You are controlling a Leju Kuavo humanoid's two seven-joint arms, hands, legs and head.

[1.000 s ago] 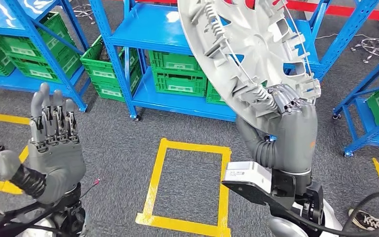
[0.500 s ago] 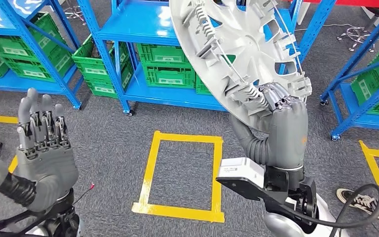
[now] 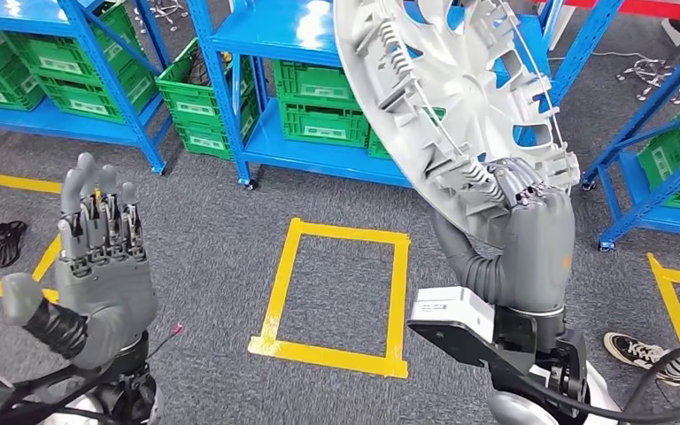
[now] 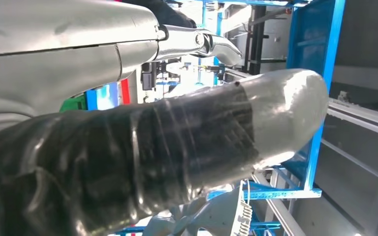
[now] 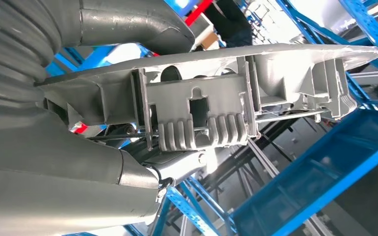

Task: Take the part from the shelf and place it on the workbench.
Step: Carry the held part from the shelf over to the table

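The right hand (image 3: 531,226) gripped the big grey wheel cover (image 3: 460,97) by its rim, high in the upper right. The left hand (image 3: 97,257) was spread wide, holding nothing. The tilted cover could slip or bump the blue shelf (image 3: 221,97).

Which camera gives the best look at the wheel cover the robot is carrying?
The head view: the wheel cover shows most of its ribbed back, gripped at its lower rim by the right hand. The right wrist view shows only its rim edge-on; the left wrist view shows a small piece.
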